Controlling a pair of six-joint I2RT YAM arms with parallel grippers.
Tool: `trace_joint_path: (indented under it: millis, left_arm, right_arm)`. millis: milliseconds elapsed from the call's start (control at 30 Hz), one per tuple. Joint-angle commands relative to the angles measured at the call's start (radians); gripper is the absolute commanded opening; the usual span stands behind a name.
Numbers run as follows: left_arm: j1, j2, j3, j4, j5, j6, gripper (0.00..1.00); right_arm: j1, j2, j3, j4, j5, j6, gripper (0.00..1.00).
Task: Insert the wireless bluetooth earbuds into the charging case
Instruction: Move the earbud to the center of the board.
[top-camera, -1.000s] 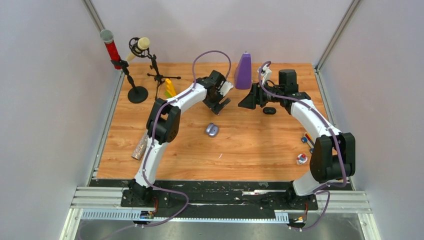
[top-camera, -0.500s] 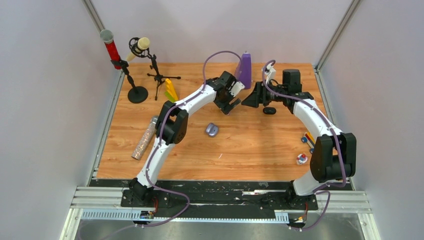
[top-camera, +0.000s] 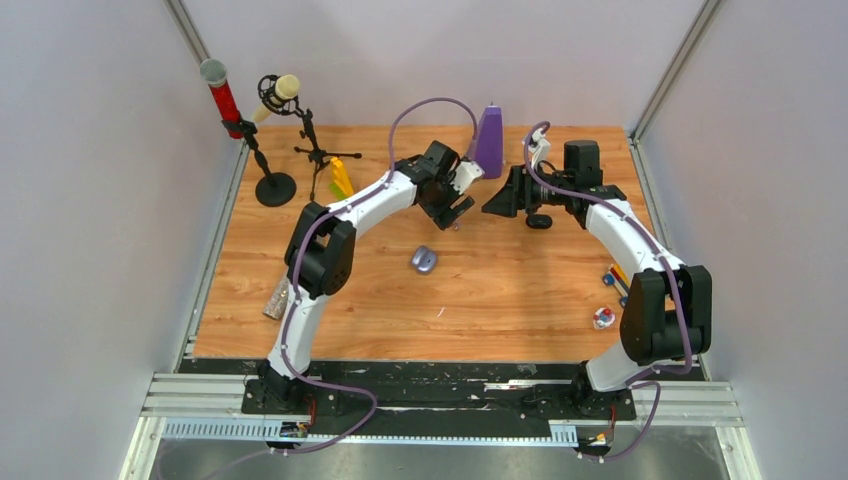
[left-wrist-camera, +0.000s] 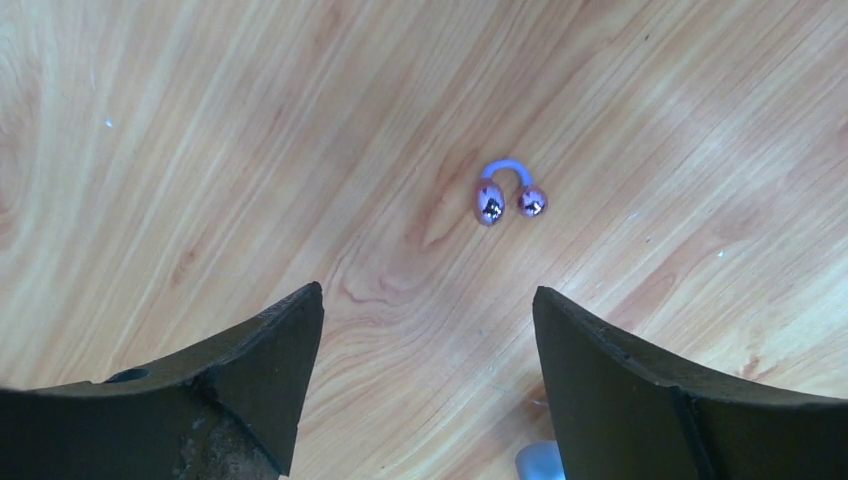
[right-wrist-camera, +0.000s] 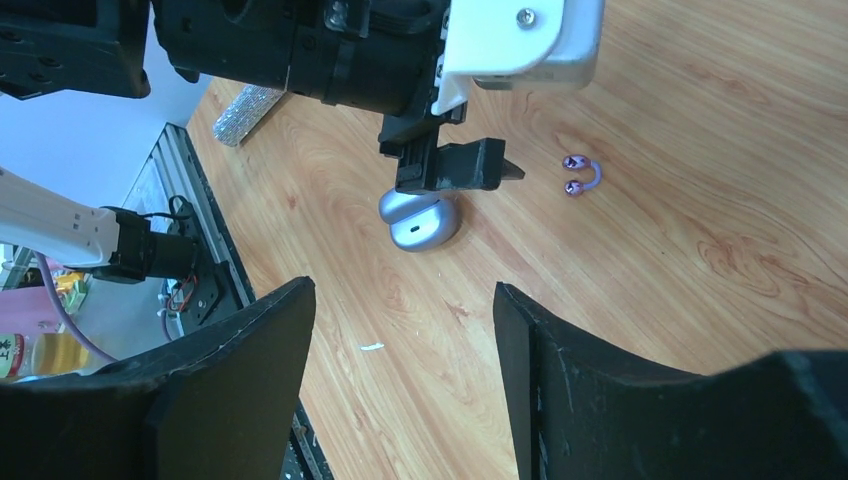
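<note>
Purple earbuds (left-wrist-camera: 508, 195) lie on the desk (left-wrist-camera: 200, 150) just ahead of the left pincer (left-wrist-camera: 428, 297), wide and empty, now rising away from them. Next it backs away, leaving them there; the right pincer (right-wrist-camera: 403, 290) hangs open, empty.

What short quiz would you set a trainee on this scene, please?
1. True or false: the left gripper is holding the purple earbuds.
2. Where is the lavender case? A) lying on the wooden table between the arms; B) held in the right gripper; C) balanced on a microphone stand.
3. Fill the gap: the right gripper's jaws stand ____, with nothing between them.

Key: 1 false, the earbuds lie on the table beyond its open fingers; 2 A; 3 open.
</note>
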Motion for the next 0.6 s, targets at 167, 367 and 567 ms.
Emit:
trace_joint_path:
  millis: [167,367,567]
  left_arm:
    - [0.041,0.045,0.182,-0.025,0.063,-0.140,0.68]
    - [0.034,0.051,0.156,-0.091,0.132,-0.143,0.67]
    - [0.009,0.040,0.100,-0.122,0.178,-0.135,0.67]
  right_arm:
    - [-0.004,0.011,-0.003,0.029,-0.031,0.013,0.67]
    - [-0.005,0.006,-0.005,0.029,-0.032,0.011,0.67]
    - [-0.005,0.008,-0.002,0.029,-0.033,0.013,0.66]
